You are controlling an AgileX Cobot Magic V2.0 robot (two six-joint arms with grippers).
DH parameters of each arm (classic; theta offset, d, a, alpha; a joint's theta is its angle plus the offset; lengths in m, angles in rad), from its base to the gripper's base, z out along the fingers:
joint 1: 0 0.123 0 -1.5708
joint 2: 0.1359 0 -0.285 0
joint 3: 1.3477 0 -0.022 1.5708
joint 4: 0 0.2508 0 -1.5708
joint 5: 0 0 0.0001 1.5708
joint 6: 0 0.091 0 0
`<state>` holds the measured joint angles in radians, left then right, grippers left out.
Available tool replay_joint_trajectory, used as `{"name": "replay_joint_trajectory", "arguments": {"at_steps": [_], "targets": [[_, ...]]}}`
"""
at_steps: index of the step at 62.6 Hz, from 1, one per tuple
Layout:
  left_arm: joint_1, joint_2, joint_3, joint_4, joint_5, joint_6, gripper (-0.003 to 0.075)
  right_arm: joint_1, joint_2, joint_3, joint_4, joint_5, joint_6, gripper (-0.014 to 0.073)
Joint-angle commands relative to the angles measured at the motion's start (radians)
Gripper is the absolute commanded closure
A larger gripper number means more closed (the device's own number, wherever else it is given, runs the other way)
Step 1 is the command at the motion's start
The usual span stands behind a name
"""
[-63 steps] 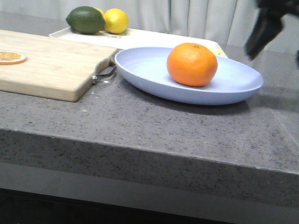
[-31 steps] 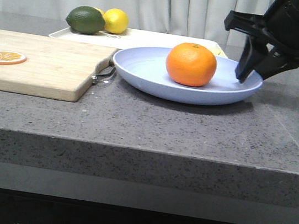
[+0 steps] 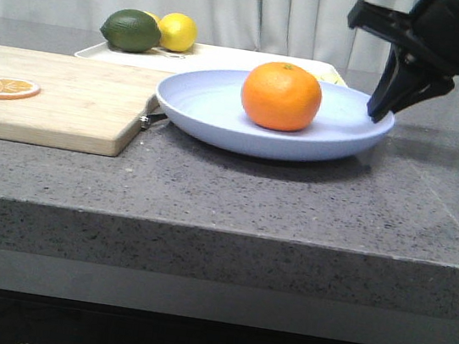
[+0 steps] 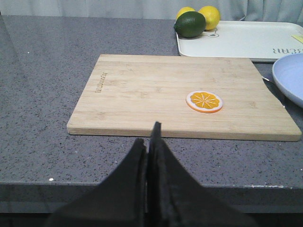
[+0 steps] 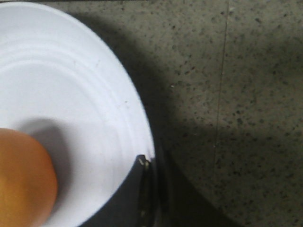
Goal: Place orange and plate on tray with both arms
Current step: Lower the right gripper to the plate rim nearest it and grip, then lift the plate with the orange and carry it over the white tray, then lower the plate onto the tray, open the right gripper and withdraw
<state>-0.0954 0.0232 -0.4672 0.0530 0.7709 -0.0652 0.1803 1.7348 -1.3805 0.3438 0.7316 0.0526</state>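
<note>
Centre frame: plate (image 3: 222,102) carrying orange (image 3: 281,96), shifted left and raised on its right rim since half a second ago. Behind, upper left: tray (image 3: 228,58) holding avocado (image 3: 131,30) and lemon (image 3: 177,31). Right gripper (image 3: 380,114) pinching plate rim; left gripper (image 4: 150,142) pressed together.

Lower frame: bare counter (image 3: 294,198), open for approach. Centre blocked by plate (image 3: 221,111) with orange (image 3: 281,96). Left: cutting board (image 3: 68,106). Upper left: avocado (image 3: 130,30), lemon (image 3: 177,31) crowd tray (image 3: 228,59) corner.
</note>
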Motion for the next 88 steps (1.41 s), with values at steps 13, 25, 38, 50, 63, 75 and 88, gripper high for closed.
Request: {"name": "replay_joint_trajectory", "arguments": {"at_steps": [13,25,38,50,63,75,88], "targets": [[0.000,0.015,-0.024,-0.004,-0.084,-0.010,0.0738,-0.020,-0.008,-0.236,0.120,0.054,0.010,0.0653],[0.000,0.015,-0.024,-0.004,-0.084,-0.010,0.0738,-0.014,0.112,-0.470,0.160,0.138,0.064,0.0653],[0.000,0.015,-0.024,-0.004,-0.084,-0.010,0.0738,-0.014,0.278,-0.726,0.245,0.150,0.144,0.0653],[0.000,0.015,-0.024,-0.004,-0.084,-0.010,0.0738,-0.014,0.432,-0.943,0.253,0.132,0.228,0.0653],[0.000,0.015,-0.024,-0.004,-0.084,-0.010,0.0738,-0.014,0.553,-1.082,0.253,0.085,0.280,0.0653],[0.000,0.015,-0.024,-0.004,-0.084,-0.010,0.0738,-0.017,0.603,-1.112,0.251,0.011,0.283,0.0653],[0.000,0.015,-0.024,-0.004,-0.084,-0.010,0.0738,-0.020,0.618,-1.112,0.212,-0.005,0.284,0.0653]]}}
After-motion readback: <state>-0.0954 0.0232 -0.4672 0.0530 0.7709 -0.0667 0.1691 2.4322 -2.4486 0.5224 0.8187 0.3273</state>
